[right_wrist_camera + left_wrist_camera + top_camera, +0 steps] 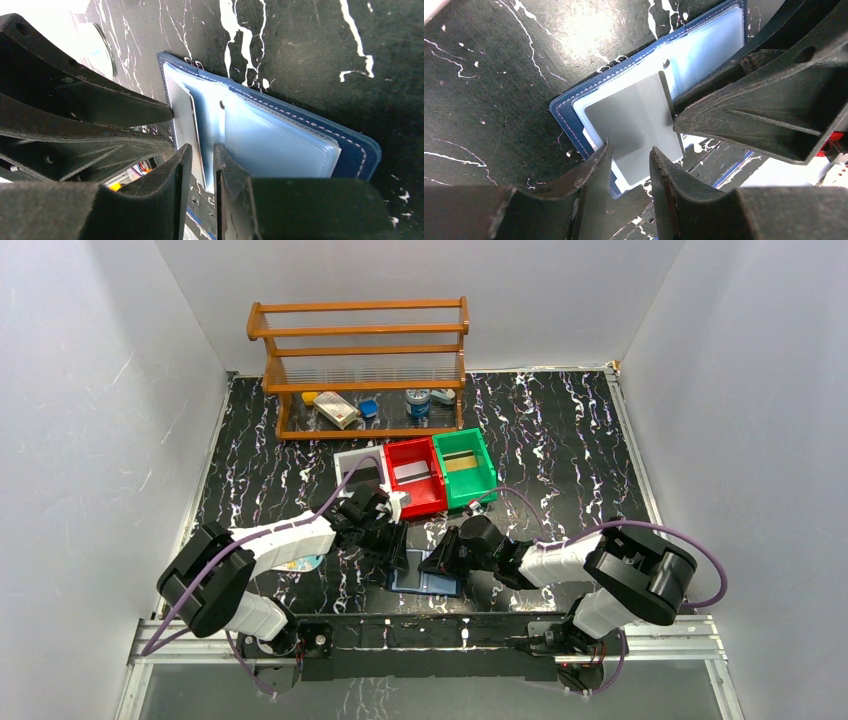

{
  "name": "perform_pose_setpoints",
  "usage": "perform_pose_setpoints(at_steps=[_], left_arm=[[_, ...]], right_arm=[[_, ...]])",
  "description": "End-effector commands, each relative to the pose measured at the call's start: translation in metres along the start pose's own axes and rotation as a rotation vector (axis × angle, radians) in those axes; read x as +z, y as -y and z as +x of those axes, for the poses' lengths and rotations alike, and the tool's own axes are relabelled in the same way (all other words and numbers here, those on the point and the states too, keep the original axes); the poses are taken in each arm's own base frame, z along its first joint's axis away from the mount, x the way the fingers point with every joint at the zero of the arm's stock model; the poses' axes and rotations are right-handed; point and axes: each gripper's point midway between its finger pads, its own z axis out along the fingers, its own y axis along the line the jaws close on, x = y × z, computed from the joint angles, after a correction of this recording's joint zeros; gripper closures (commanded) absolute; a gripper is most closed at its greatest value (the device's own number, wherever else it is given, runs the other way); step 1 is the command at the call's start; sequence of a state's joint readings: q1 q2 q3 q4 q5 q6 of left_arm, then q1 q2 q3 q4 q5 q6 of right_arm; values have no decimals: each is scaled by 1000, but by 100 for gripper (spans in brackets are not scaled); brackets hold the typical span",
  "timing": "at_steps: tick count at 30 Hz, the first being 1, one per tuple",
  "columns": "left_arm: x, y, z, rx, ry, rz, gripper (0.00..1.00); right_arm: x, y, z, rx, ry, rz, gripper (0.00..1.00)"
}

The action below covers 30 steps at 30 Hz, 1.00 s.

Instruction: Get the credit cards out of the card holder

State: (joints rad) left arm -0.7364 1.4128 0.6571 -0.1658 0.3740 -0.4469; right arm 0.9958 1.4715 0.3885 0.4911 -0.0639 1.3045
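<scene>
Looks down and forward from high behind the arm bases, taking in the whole table [560,440] from afar, rack [360,350] at 12 o'clock. Peers steeply down from each wrist, very close, past the left gripper [630,150] and the right gripper [202,147] at 6 o'clock, from opposite sides. Shares in all three the open card holder [425,582], small near 6 o'clock overhead.

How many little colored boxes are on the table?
3, side by side in front of the wooden rack: gray box left, red box middle, green box right.
</scene>
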Motion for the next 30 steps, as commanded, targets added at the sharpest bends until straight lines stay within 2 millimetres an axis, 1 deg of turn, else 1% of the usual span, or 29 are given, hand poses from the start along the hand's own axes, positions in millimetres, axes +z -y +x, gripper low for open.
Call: perform_pose_setpoints(at_steps=[1,6,9,12,14,16,17,18,19,21,25,27,30], left_arm=[[1,-7,7,-2,-35,-41,67],[3,-10,12,-9,-56,-54,68],[4,-10,14,-9,-63,-52,68],[5,-10,16,-8,-70,-52,70],[5,-10,17,-9,-72,-52,71],[6,-12,17,-10,-72,-59,72],[6,-12,17,-10,-71,-60,72],[6,-12,17,-10,-70,-63,73],[6,-13,17,-9,-70,-65,73],[7,-14,17,-11,-73,-73,73],[9,-15,19,-11,-81,-78,74],[9,-16,19,-11,-81,-83,74],[9,-16,19,-11,-84,-87,75]], right_arm=[[-5,-21,-2,-20,5,-84,69],[-6,-31,-2,-38,-3,-119,69],[-2,-31,1,-43,-26,-123,70],[4,-23,4,-26,-40,-102,71],[3,-24,4,-29,-36,-113,76],[-1,-25,3,-19,-25,-144,79],[-2,-29,1,-14,-20,-163,79],[-4,-19,4,-4,-25,-150,79],[-6,-15,5,1,-25,-152,77],[-7,-14,5,14,-28,-163,74],[-8,-15,5,28,-35,-189,73],[-9,-15,6,36,-38,-200,74],[-9,-15,6,41,-40,-214,80]])
